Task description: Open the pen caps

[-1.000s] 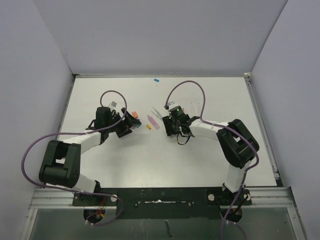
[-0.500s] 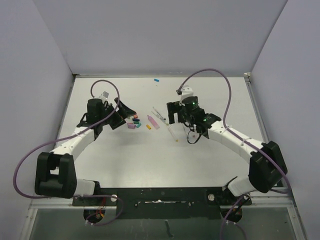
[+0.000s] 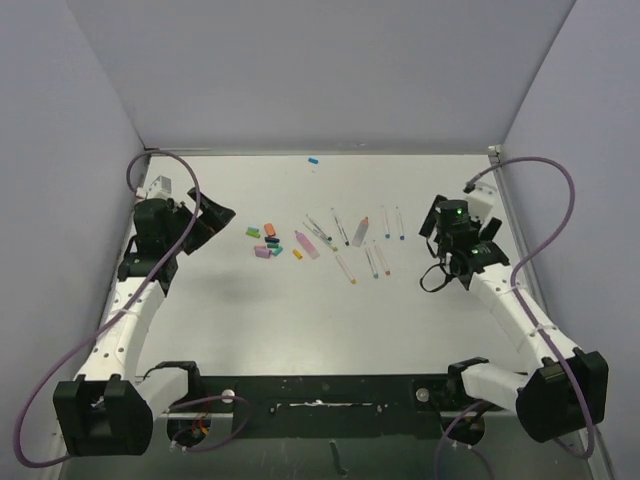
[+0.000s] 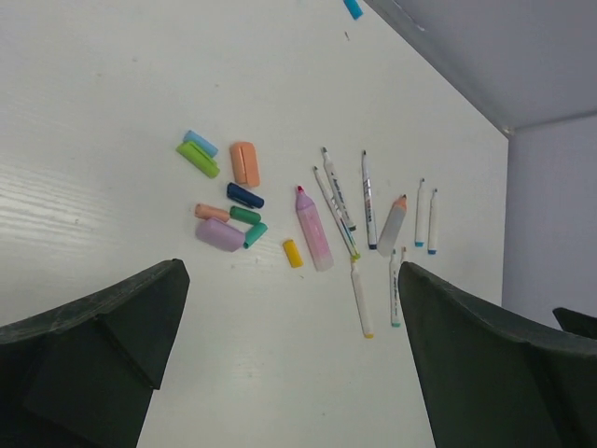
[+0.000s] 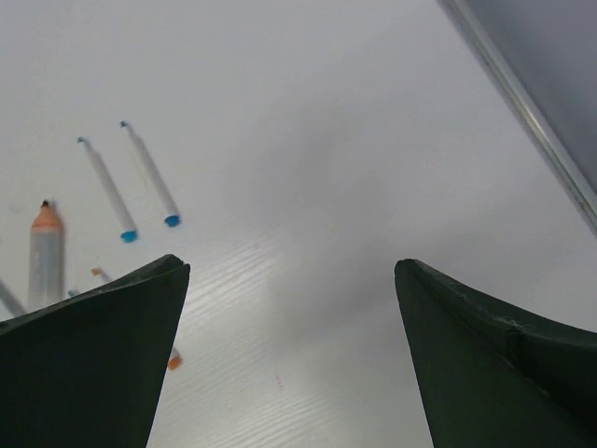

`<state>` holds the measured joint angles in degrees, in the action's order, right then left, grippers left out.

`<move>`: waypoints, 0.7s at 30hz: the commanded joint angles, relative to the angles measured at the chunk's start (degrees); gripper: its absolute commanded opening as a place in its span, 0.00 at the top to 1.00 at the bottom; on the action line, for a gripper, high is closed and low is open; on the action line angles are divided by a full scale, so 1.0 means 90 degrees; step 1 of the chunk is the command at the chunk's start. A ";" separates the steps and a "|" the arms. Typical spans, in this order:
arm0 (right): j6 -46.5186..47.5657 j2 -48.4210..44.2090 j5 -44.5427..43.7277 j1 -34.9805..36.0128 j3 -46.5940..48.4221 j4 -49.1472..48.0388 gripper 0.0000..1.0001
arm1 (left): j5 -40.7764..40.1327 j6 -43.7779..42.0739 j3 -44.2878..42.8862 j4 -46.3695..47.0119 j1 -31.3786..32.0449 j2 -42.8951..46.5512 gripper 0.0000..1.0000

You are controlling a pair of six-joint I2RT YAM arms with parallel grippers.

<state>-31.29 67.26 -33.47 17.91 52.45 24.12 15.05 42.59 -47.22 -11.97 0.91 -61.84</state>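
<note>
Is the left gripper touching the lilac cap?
Apart. The top view shows the left gripper well left of the lilac cap, with bare table between them.

Loose pen caps (image 4: 244,163) beside bare pens (image 4: 313,233)
Stubby coloured caps cluster centre-left; the pens lie flat, fanned to their right.

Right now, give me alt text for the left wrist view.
Loose coloured pen caps lie clustered on a white table, with pens spread out to their right. The left tool hangs open and empty above them, its dark fingers framing the bottom corners.
</note>
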 commanded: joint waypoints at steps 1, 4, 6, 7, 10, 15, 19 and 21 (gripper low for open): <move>-0.0731 -0.0772 -0.0895 -0.0691 -0.0243 0.0294 0.02 | -0.0521 -0.0363 -0.0391 -0.0611 -0.0159 0.0309 0.02; -0.1021 -0.1065 -0.1077 -0.1077 -0.0333 0.0561 0.02 | -0.0832 -0.0490 -0.0538 -0.0989 -0.0247 0.0374 0.02; -0.1207 -0.1227 -0.1231 -0.1312 -0.0381 0.0735 0.02 | -0.1096 -0.0602 -0.0677 -0.1225 -0.0284 0.0423 0.02; -0.1251 -0.1289 -0.1265 -0.1436 -0.0415 0.0787 0.02 | -0.1245 -0.0667 -0.0766 -0.1351 -0.0286 0.0442 0.02; -0.1190 -0.1397 -0.1147 -0.1729 -0.0478 0.0760 0.02 | -0.1564 -0.0883 -0.1001 -0.1575 -0.0295 0.0448 0.02; -0.1204 -0.1282 -0.0835 -0.1902 -0.0438 0.0776 0.02 | -0.1660 -0.1015 -0.1171 -0.1654 -0.0296 0.0401 0.02; -0.1226 -0.1212 -0.0796 -0.1902 -0.0446 0.0777 0.02 | -0.1578 -0.1004 -0.1123 -0.1566 -0.0296 0.0463 0.02; -0.1230 -0.1223 -0.0794 -0.1902 -0.0446 0.0777 0.02 | -0.1549 -0.1021 -0.1125 -0.1568 -0.0296 0.0472 0.02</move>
<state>-41.04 56.42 -39.90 1.06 48.07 31.83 1.67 34.87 -55.33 -26.68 -1.30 -59.35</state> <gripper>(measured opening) 0.977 0.976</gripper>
